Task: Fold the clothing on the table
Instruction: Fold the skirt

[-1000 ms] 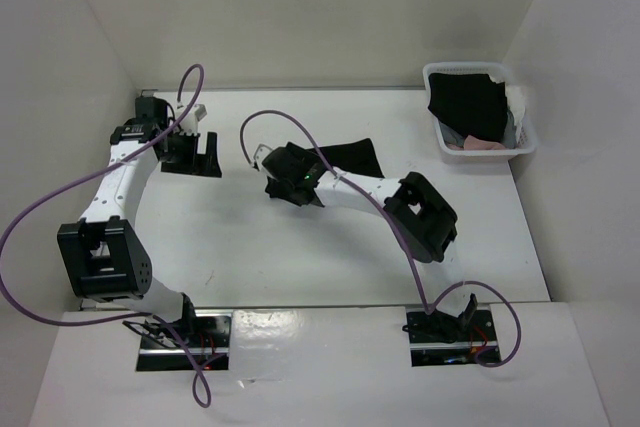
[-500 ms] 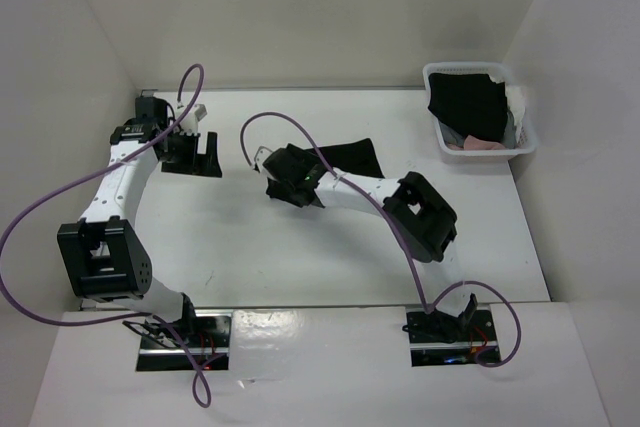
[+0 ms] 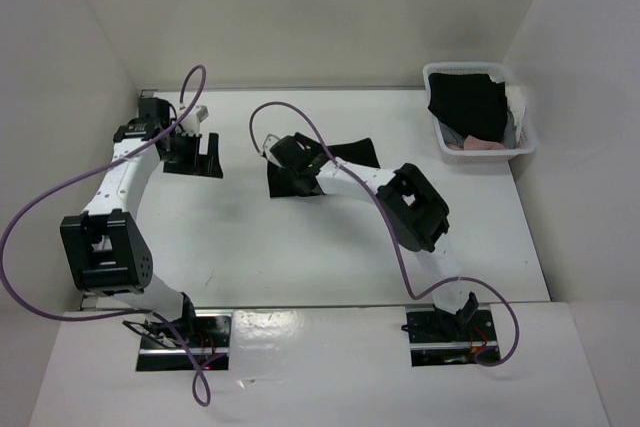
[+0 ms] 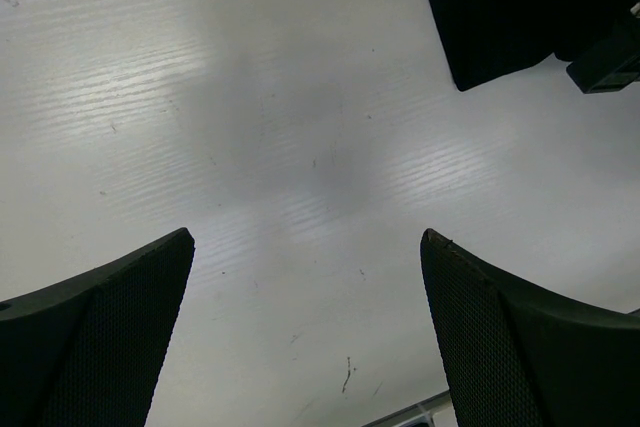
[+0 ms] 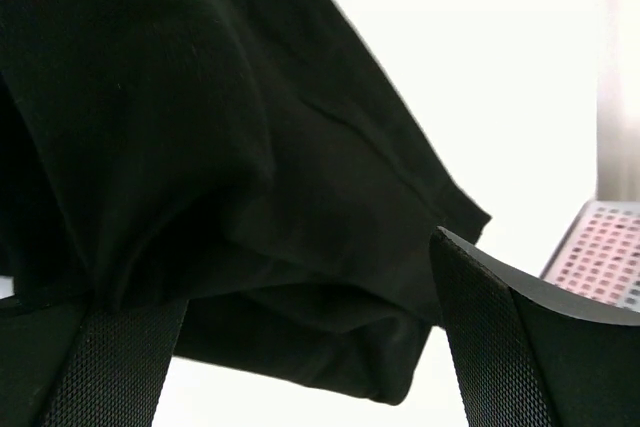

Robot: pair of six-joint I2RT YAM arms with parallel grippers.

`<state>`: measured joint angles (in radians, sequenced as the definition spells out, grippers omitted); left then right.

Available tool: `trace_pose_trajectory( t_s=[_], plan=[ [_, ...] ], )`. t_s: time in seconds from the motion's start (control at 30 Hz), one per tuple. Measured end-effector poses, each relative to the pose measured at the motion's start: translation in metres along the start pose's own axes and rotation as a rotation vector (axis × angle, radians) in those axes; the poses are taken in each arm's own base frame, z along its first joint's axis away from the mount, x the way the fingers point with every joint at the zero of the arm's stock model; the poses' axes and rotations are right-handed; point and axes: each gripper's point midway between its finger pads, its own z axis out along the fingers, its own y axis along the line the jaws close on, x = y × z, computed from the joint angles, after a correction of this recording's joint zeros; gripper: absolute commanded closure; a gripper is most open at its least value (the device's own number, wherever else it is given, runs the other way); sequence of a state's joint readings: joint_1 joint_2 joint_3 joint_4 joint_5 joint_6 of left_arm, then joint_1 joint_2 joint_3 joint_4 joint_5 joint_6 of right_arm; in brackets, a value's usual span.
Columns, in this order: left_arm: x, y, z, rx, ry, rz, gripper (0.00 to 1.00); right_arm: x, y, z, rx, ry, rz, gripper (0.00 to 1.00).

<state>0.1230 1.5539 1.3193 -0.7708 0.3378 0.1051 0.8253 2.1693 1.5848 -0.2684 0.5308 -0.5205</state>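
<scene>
The clothing (image 3: 352,153) is a plain black garment lying on the far middle of the white table (image 3: 260,247). My right gripper (image 3: 297,169) hangs over its left end. In the right wrist view the clothing (image 5: 200,127) fills the upper frame in soft folds, and a bunched edge of it lies between the wide-apart fingers of the right gripper (image 5: 290,332), which is open. My left gripper (image 3: 190,152) is at the far left of the table, apart from the garment. In its wrist view the left gripper (image 4: 307,237) stands open over bare table (image 4: 250,97).
A white plastic basket (image 3: 480,125) with black, pink and white cloth stands at the far right, and its grid wall (image 5: 600,252) shows in the right wrist view. White walls close in the table on three sides. A black shape (image 4: 510,7) fills the left wrist view's top right corner.
My right gripper has moved a little toward the far side, further onto the clothing, and the right arm's elbow has shifted left with it. The left arm has barely moved.
</scene>
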Motion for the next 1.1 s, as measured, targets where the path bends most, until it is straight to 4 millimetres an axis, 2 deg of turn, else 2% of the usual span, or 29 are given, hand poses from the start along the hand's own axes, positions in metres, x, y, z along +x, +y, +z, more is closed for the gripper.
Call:
trace_pose_trajectory(
  t_s=[0.5,0.8,1.1],
  plan=[
    [-0.003,0.001,0.002,-0.002,-0.009,0.004,0.0,-0.038,-0.042,-0.003,0.128,-0.064,0.023,0.01],
    [0.003,0.003,0.004,-0.002,0.004,-0.004,0.0,-0.049,-0.052,0.028,0.179,-0.047,0.008,0.01],
    [0.004,0.01,0.002,-0.011,0.0,0.004,0.0,-0.048,-0.086,0.058,0.22,-0.022,0.055,0.01]
  ],
)
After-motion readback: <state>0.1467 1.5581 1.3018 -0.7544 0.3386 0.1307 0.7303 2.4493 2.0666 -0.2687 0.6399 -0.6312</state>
